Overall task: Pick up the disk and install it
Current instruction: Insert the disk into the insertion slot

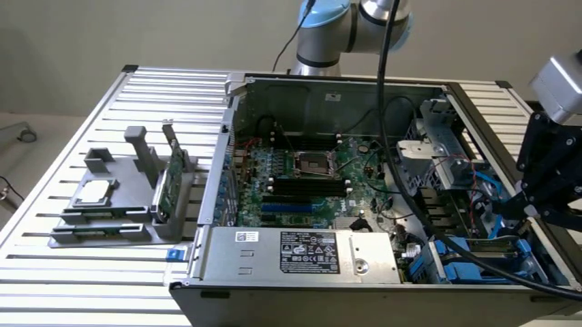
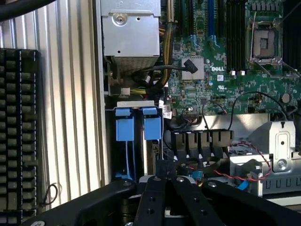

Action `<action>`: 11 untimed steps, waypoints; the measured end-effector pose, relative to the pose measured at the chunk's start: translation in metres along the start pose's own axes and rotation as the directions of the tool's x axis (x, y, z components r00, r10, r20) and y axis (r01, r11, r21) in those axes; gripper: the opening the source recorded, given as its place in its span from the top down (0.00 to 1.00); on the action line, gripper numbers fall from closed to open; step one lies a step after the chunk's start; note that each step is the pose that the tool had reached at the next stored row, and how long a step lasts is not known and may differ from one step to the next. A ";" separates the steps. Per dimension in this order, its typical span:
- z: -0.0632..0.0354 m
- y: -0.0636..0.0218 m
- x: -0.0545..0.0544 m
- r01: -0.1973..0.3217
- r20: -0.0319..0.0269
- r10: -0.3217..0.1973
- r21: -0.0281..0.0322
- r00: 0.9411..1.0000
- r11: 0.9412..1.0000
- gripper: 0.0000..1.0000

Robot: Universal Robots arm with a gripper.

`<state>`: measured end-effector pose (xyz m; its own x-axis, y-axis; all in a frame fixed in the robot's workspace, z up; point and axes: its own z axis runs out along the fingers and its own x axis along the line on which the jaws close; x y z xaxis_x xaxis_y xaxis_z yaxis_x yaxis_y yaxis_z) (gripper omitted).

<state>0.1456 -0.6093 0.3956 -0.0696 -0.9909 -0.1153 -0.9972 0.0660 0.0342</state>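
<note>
The disk [image 2: 153, 126] stands on edge in a corner bay of the open computer case [image 1: 328, 102], its blue carrier tabs facing outward for access. The gripper [image 2: 163, 175] hangs near it in line with the bay, jaws drawn together and apparently empty.

Plain beige wall [image 1: 136, 34]; slatted metal table [image 1: 73, 272] (silver-grey)

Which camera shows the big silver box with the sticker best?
The exterior view. There the whole silver box sits in the case, with its sticker facing up and plain to see. The wrist view catches just one end of the box, bare metal with a screw, cut off at the picture's edge.
</note>
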 end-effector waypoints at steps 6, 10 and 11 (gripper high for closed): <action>0.0009 0.0000 0.000 -0.109 0.004 0.109 0.012 0.994 0.994 0.88; 0.0016 -0.0001 0.000 -0.179 0.008 0.179 0.020 0.984 0.984 0.76; 0.0018 -0.0001 0.000 -0.197 0.009 0.197 0.022 0.980 0.980 0.69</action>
<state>0.1456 -0.6093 0.3938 -0.2645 -0.9574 -0.1155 -0.9644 0.2623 0.0343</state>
